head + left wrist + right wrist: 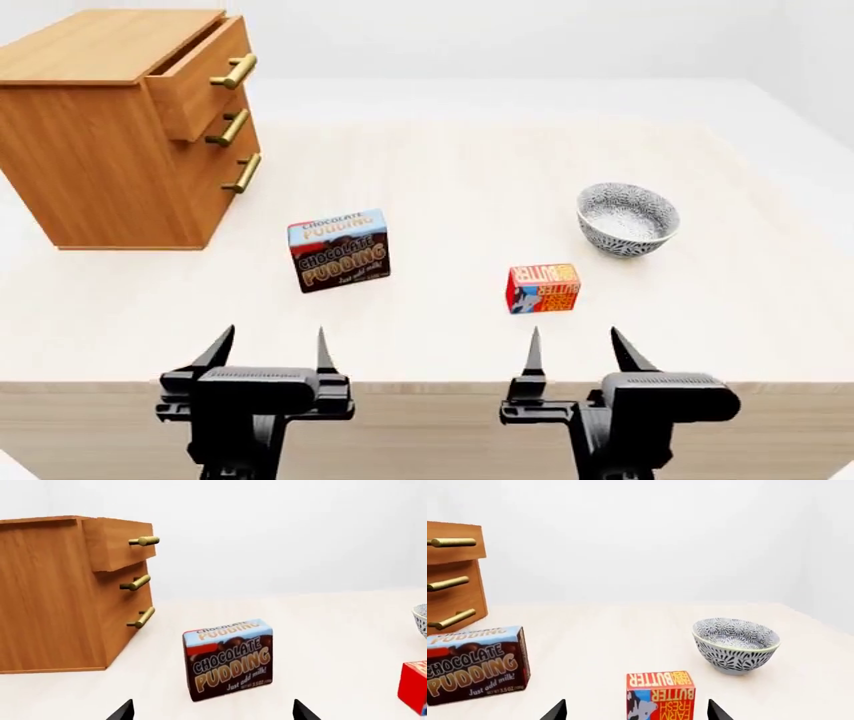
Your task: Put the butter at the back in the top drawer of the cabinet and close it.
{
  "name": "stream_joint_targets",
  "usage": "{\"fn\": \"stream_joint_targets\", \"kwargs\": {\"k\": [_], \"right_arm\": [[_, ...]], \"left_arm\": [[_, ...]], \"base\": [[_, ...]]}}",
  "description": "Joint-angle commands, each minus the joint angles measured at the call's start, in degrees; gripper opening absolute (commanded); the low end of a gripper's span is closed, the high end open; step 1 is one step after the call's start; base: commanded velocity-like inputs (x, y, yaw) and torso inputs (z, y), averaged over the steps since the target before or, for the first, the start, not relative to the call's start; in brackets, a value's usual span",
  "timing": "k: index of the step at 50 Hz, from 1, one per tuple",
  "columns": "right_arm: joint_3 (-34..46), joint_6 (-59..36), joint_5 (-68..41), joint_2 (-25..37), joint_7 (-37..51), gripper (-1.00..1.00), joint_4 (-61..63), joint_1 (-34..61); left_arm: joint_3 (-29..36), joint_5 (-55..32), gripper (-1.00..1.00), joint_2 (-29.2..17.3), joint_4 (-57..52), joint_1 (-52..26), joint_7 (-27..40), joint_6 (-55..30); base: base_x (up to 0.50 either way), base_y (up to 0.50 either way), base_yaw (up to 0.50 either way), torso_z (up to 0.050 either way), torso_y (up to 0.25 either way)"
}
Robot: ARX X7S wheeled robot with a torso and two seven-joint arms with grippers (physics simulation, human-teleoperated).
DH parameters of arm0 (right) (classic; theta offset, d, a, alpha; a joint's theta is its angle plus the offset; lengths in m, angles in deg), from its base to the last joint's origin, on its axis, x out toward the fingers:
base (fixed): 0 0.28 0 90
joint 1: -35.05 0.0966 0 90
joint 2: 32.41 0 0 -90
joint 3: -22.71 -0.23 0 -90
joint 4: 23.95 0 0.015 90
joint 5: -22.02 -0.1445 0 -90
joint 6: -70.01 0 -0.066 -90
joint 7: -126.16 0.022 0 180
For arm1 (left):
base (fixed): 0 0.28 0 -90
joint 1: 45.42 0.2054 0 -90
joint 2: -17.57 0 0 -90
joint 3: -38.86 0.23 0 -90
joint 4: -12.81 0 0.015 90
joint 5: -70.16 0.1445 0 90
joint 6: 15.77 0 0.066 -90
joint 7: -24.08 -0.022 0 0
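Both sets of fingers, left (267,352) and right (577,352), stand spread and empty at the counter (441,190) edge, so nothing is grasped yet. Far ahead of the left fingers the cabinet (100,130) has its top drawer (194,75) pulled partly out, ready for loading. The pudding box (339,249) stands ahead of the left fingers, the bowl (627,218) beyond the right ones, and the butter (542,288) just ahead of the right fingers, likely theirs to pick.

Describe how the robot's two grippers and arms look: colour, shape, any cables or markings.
In the head view the left gripper and the right gripper look alike: all matte black, each a blocky, ribbed housing carrying two slim fingers that taper to sharp points. Below each housing a dark arm segment runs out of frame. No cables, labels or markings show. The wrist views show only black fingertips.
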Motion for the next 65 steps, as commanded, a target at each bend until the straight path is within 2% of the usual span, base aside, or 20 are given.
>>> {"fn": "stream_joint_targets", "kwargs": {"k": [1, 8, 22, 36, 54, 65], "right_arm": [[-0.03, -9.60, -1.28, 1.88, 2.19, 1.00, 14.26, -0.48], [0.54, -10.95, -0.74, 2.42, 3.25, 1.00, 17.07, -0.44], [1.25, -11.65, -1.16, 3.41, 4.47, 1.00, 18.30, -0.59], [0.87, -11.18, -3.91, 4.02, 4.48, 1.00, 18.77, -1.22], [1.60, -10.74, -4.49, 4.78, 5.43, 1.00, 19.15, -1.62], [2.17, -9.79, -4.37, 5.21, 5.99, 1.00, 19.33, -1.90]], "left_arm": [[-0.09, -0.40, 1.00, -1.88, -13.84, -0.26, 1.24, -10.20], [0.31, -0.63, 1.00, -2.62, -14.98, -0.09, 1.51, -10.81], [0.65, -1.25, 1.00, -3.10, -15.01, 0.21, 1.91, -10.86], [1.10, -1.68, 1.00, -3.56, -14.77, 0.80, 2.41, -10.32], [1.41, -2.42, 1.00, -4.11, -14.90, 1.22, 3.00, -10.20], [1.46, -3.01, 1.00, -4.45, -15.15, 1.32, 3.31, -10.41]], "base": [[0.00, 0.00, 0.00, 0.000, 0.000], [0.00, 0.02, 0.00, 0.000, 0.000], [0.00, 0.49, 0.00, 0.000, 0.000], [0.01, 0.00, 0.00, 0.000, 0.000], [0.49, 0.00, 0.00, 0.000, 0.000], [0.00, 0.00, 0.00, 0.000, 0.000]]}}
